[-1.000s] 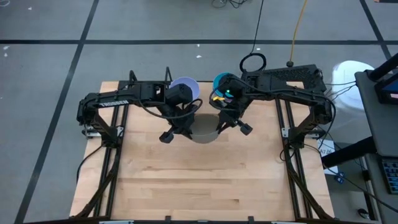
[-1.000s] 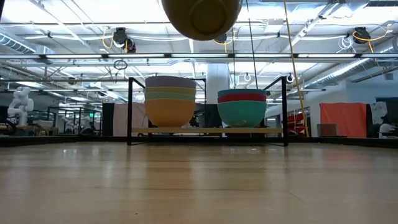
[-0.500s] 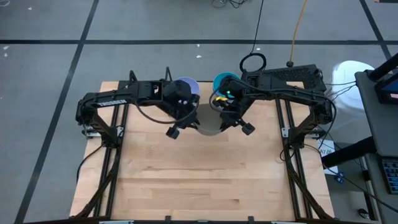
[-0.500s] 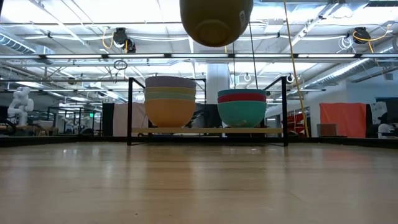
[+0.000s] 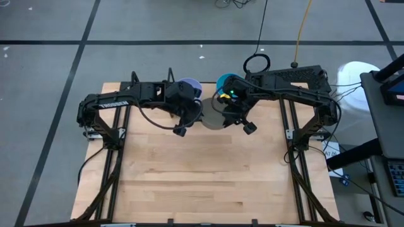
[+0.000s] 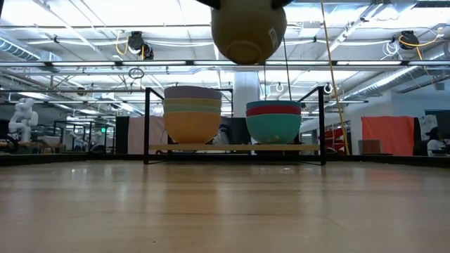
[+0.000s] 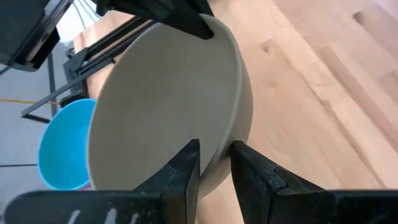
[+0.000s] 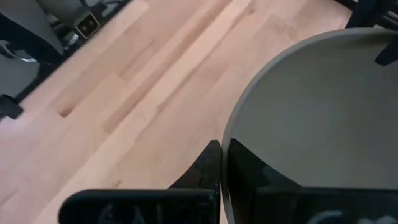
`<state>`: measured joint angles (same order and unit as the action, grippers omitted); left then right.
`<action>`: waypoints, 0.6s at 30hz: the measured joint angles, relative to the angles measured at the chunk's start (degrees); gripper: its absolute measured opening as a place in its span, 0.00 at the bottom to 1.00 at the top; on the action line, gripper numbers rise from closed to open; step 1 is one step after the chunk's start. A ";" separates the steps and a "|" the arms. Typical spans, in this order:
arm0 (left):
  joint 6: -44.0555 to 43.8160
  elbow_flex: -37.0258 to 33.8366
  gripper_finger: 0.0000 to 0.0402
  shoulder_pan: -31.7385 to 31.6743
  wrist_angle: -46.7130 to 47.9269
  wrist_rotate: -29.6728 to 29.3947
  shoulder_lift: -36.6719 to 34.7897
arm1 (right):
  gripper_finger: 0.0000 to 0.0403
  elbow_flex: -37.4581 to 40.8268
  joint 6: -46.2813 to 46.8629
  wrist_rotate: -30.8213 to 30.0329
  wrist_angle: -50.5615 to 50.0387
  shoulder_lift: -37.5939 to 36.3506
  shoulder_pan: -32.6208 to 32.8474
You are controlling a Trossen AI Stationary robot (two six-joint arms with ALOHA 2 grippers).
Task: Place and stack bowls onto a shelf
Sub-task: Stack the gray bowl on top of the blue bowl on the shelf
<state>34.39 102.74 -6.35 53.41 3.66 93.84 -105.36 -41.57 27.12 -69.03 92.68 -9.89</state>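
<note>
A grey-olive bowl (image 5: 213, 118) hangs in the air between my two grippers; the low view shows the bowl (image 6: 248, 31) high above the table. My left gripper (image 5: 197, 118) is part open around its left rim and my right gripper (image 5: 227, 118) is shut on its right rim. At the far edge stands the shelf (image 6: 235, 148). Its left stack has an orange bowl (image 6: 191, 126) at the bottom and a lavender bowl (image 5: 189, 86) on top. Its right stack has a teal bowl (image 6: 273, 128) below, a magenta one in the middle and a teal bowl (image 5: 225, 82) on top. My left gripper (image 7: 214, 168) is part open around the bowl's rim (image 7: 219, 149) on the table's left side, one finger inside the bowl and one outside. The bowl is lifted clear of the table, opening upward. My right gripper (image 8: 225, 168) pinches the opposite rim (image 8: 229, 134), also with one finger inside and one outside, coming from the table's right side.
The wooden table (image 5: 208, 183) lies bare between the arms and its near edge. Black arm frames (image 5: 113, 157) run along both sides. Beyond the table is the room, with cables and equipment.
Both grippers have carried the grey-olive bowl toward the table's far edge and a little to the right, toward the shelf's right stack. In the low view it has shifted right and sunk slightly. The left gripper has turned about while opening a little.
</note>
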 joint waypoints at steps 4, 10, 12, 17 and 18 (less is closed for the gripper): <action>0.02 0.00 0.22 -0.07 -0.29 -1.70 -0.26 | 0.00 0.00 0.00 -1.85 0.08 0.00 -0.29; -0.51 -0.02 0.22 -0.13 -0.48 -3.94 -1.03 | 0.00 -0.02 1.84 -1.59 0.19 0.02 -1.86; -0.60 0.02 0.22 -0.15 -0.65 -4.87 -1.14 | 0.00 -0.02 1.80 -1.58 -0.09 0.05 -2.45; -1.72 0.12 0.22 -0.17 -0.81 -8.02 -2.51 | 0.00 -0.02 1.51 -1.30 -0.44 0.07 -4.08; -1.89 0.12 0.22 -0.26 -0.41 -8.60 -3.10 | 0.00 -0.02 1.46 -1.32 -0.44 0.07 -4.43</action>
<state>32.50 102.86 -6.61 53.00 -4.94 90.75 -105.38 -40.10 25.80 -69.47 92.75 -14.32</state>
